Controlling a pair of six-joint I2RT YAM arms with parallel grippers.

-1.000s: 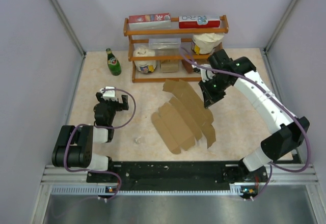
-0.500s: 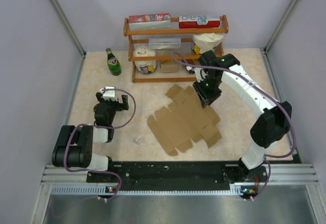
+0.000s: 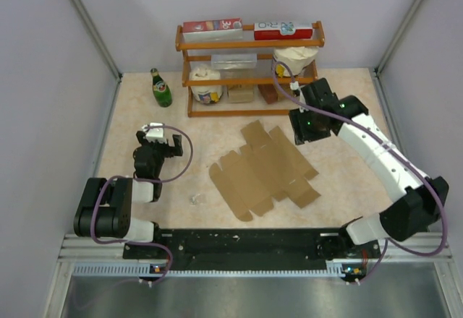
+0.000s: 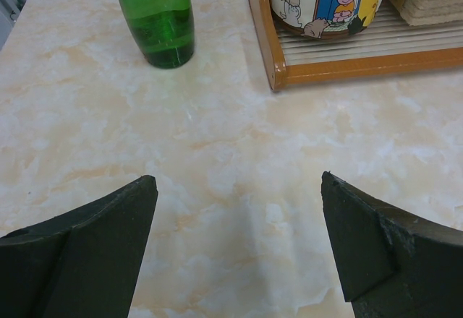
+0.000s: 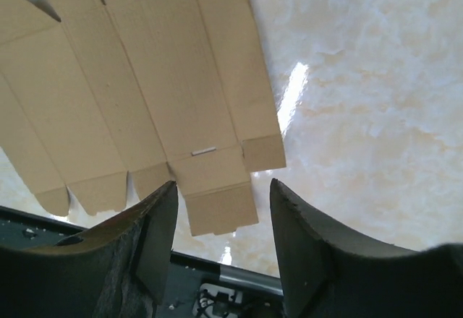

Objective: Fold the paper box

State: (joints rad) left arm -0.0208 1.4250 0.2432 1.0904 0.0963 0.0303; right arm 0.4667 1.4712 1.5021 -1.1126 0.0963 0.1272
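Observation:
The paper box is a flat kraft-brown die-cut sheet with flaps and tabs, lying unfolded on the marble tabletop in the middle. From the right wrist the paper box fills the upper left, flat on the table. My right gripper hovers over the sheet's far right corner; the right gripper is open, with nothing between its fingers and clear of the cardboard. My left gripper rests low at the left, well apart from the sheet. That left gripper stands wide open over bare table.
A wooden rack at the back holds printed cartons, paper rolls and a tub. A green bottle stands left of it, the same bottle just ahead of my left fingers. A small scrap lies near the front edge.
My right gripper opened and let go of the sheet's right edge, which had been lifted. The sheet dropped flat on the table, and the right gripper drew back to the right. The left arm stayed still.

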